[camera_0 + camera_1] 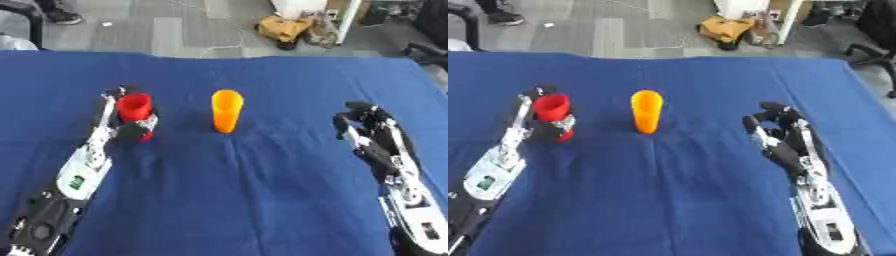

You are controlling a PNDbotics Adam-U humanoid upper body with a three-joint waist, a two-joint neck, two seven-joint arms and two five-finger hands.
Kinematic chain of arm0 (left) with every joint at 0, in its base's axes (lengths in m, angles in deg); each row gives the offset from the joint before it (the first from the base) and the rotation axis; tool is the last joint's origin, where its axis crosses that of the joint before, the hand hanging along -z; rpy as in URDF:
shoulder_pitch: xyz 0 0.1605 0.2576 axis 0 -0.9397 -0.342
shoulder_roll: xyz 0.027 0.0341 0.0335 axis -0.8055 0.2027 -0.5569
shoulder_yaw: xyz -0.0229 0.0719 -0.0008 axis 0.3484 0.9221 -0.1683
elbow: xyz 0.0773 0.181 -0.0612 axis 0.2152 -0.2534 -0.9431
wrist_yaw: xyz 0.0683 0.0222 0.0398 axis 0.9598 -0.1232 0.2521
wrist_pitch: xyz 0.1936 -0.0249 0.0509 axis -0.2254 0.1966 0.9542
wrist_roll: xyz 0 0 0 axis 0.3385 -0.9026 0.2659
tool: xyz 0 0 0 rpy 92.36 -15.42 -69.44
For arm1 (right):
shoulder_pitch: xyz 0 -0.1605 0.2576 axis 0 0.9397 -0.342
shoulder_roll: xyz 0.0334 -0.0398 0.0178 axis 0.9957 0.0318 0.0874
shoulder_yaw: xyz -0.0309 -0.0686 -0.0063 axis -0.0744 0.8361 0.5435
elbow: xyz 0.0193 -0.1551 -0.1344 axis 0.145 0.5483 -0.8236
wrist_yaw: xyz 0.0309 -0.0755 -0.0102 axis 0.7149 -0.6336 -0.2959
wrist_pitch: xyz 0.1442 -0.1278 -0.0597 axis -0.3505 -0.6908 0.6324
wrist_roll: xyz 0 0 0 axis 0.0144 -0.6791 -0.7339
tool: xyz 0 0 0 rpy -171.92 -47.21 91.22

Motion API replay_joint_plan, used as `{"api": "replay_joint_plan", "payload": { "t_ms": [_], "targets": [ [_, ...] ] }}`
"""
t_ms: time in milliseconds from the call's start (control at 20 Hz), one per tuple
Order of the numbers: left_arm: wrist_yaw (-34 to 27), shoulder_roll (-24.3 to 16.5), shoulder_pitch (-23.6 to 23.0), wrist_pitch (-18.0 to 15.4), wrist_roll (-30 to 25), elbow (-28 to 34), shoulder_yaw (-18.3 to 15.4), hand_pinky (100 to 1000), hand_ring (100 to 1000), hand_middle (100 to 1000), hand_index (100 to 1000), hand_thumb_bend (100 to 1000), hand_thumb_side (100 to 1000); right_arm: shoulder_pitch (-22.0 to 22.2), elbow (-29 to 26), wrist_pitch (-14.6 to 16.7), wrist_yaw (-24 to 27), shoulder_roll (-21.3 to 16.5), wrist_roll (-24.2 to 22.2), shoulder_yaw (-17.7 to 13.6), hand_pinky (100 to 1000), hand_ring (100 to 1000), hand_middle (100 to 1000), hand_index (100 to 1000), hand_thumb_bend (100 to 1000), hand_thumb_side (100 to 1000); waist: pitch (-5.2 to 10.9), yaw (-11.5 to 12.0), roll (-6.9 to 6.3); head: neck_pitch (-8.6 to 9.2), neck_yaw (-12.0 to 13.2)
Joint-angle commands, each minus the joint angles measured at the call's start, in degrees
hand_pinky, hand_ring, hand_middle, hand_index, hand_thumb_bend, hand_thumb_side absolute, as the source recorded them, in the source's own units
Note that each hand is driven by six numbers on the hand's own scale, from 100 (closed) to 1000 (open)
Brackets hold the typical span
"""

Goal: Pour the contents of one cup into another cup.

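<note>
Your left hand has its fingers and thumb curled round the red cup, which stands upright on the blue desk, well to the left of the orange cup. The orange cup stands upright too, alone, with bare cloth between the two. What the red cup holds cannot be seen from here.

The step in hand looks like the grasp and lift. Keep the red cup upright as you raise it, carry it rightward until its rim sits just above and beside the orange cup's mouth, then tip slowly toward the orange cup. The orange cup is narrow and tall, so a knock from your fingers could topple it; approach from above, not from the side.

Your right hand is held above the desk well to the right of the orange cup, fingers partly curled and holding nothing. It could steady the orange cup if needed.

Open desk lies on every side of the orange cup, and the edges are far off.
</note>
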State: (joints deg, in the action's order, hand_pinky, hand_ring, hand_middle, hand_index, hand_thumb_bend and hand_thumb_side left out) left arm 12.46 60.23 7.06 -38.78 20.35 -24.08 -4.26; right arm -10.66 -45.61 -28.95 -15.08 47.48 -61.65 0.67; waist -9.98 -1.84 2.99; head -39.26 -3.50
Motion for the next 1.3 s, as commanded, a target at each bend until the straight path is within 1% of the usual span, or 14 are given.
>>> {"api": "replay_joint_plan", "payload": {
  "t_ms": [50, 200, 250, 300, 550, 700, 800, 950, 1000, 1150, 1300],
  "targets": [
    [-1.41, -2.09, 0.15, 0.38, 0.49, 4.95, 0.48, 192, 450, 504, 780, 145, 120, -1.45, 0.64, 0.32, -0.66, -2.60, -0.22, 0.28, 439, 706, 510, 718, 520, 349, 1.12, 0.40, -0.23, -0.46, -0.34],
    [-2.63, -3.06, -1.00, 1.11, -0.32, 9.17, 1.24, 193, 451, 505, 782, 144, 118, -2.49, 2.49, 0.98, -1.04, -4.74, -0.66, 0.84, 437, 707, 510, 717, 524, 354, 1.28, 1.07, -0.42, -0.63, -0.60],
    [-2.94, -3.32, -1.35, 1.31, -0.57, 10.45, 1.42, 194, 451, 505, 781, 141, 118, -2.89, 3.16, 1.18, -1.22, -5.59, -0.79, 1.02, 435, 709, 524, 739, 517, 365, 1.37, 1.38, -0.50, -0.72, -0.69],
    [-3.33, -3.66, -1.94, 1.46, -0.91, 12.29, 1.70, 195, 452, 506, 782, 143, 119, -3.58, 4.22, 1.42, -1.52, -6.85, -0.91, 1.31, 436, 712, 529, 744, 536, 367, 1.48, 1.80, -0.62, -0.82, -0.81],
    [-5.63, -4.78, -4.27, 3.13, -2.95, 21.12, 2.90, 196, 452, 506, 782, 140, 122, -6.93, 10.49, 3.50, -3.29, -11.05, -1.44, 2.82, 440, 739, 571, 774, 552, 382, 1.82, 3.38, -1.20, -1.13, -1.53],
    [-6.76, -4.86, -5.11, 4.20, -4.03, 25.74, 3.48, 198, 452, 505, 782, 145, 123, -9.22, 14.92, 5.11, -4.81, -12.79, -1.93, 3.97, 446, 760, 595, 790, 566, 393, 1.96, 4.24, -1.58, -1.19, -2.02],
    [-7.33, -4.91, -5.43, 5.03, -4.48, 27.75, 3.66, 198, 452, 505, 782, 145, 123, -10.15, 17.03, 6.24, -5.47, -13.25, -2.06, 4.37, 446, 760, 595, 790, 566, 393, 1.99, 4.51, -1.70, -1.19, -2.16],
    [-7.62, -5.00, -5.57, 5.79, -4.72, 28.84, 3.71, 198, 452, 505, 782, 145, 123, -10.49, 18.20, 7.14, -5.77, -13.36, -2.02, 4.49, 446, 760, 595, 790, 566, 393, 2.00, 4.58, -1.73, -1.19, -2.20],
    [-7.70, -4.92, -5.50, 5.84, -4.81, 29.06, 3.80, 207, 455, 507, 783, 152, 132, -10.61, 18.41, 7.31, -5.85, -13.43, -2.06, 4.59, 470, 810, 640, 810, 603, 413, 2.06, 4.68, -1.82, -1.22, -2.24],
    [-9.27, -2.92, -5.86, 4.42, -6.56, 32.30, 5.57, 210, 457, 509, 784, 155, 137, -13.77, 21.58, 7.81, -7.80, -14.08, -2.73, 5.56, 482, 834, 663, 817, 625, 420, 2.14, 6.42, -2.62, -1.05, -3.52],
    [-10.33, -2.36, -6.64, 5.47, -8.11, 36.35, 6.12, 210, 457, 509, 784, 156, 139, -16.82, 25.22, 9.00, -9.92, -13.63, -2.71, 5.86, 485, 835, 666, 820, 634, 421, 2.00, 7.06, -2.95, -0.82, -4.08]
  ]
}}
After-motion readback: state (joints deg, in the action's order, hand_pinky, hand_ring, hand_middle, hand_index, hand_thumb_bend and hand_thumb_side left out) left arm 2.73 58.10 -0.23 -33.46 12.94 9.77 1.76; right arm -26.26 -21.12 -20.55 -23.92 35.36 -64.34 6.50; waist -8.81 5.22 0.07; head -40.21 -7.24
